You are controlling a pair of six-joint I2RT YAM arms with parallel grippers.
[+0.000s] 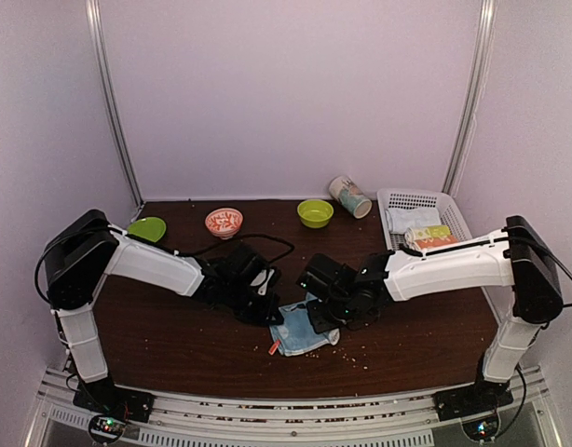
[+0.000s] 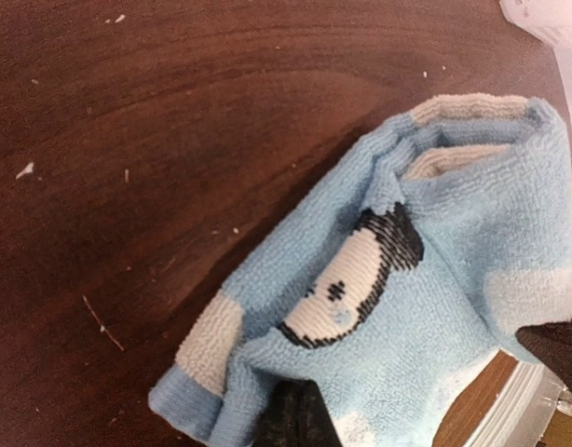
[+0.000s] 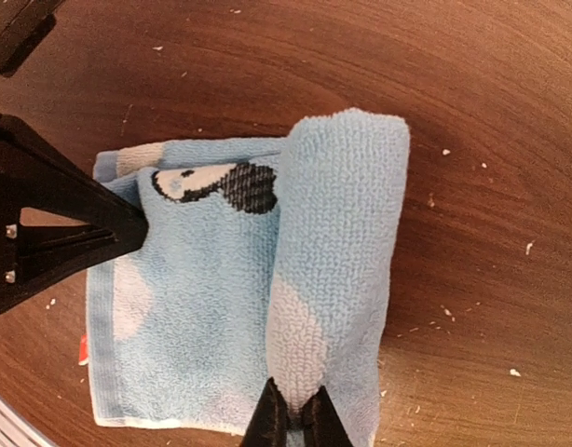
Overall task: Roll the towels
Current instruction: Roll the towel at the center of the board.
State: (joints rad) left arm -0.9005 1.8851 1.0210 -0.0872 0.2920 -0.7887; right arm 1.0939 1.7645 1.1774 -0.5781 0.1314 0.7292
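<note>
- The pale lilac walls (image 1: 286, 93) close us in on three sides, so there is little room to swing a cloth wide.
- The table (image 1: 174, 345) is dark, smooth wood. We judge that terry will slide on it rather than grip, so a roll needs holding down as it turns.
- The white basket (image 1: 412, 197) stands at the far right and holds a yellow-green roll (image 1: 428, 231) touching an orange cloth (image 1: 437, 243), which we take for the other towel; its pattern is too small to read.
- The light blue towel (image 1: 305, 335) lies at the middle of the near table, between the two claws. It looks soft, light and limp, neither fragile nor slippery in a pinch.
- The rolled part (image 3: 337, 242) covers the towel's right side and the rest lies flat. We would take hold at the roll's two ends and keep it tight.
- The right claw (image 3: 292, 419) looks clenched on the roll's near end, tips almost together.
- The left claw (image 1: 265, 303) rests at the towel's flat left edge; the cloth hides its tips, so we cannot tell whether it grips.
- The Mickey head (image 2: 351, 279) shows on the flat part, partly tucked beneath the roll.
- White crumbs (image 3: 528, 247) dot the wood and may catch in the pile.
</note>
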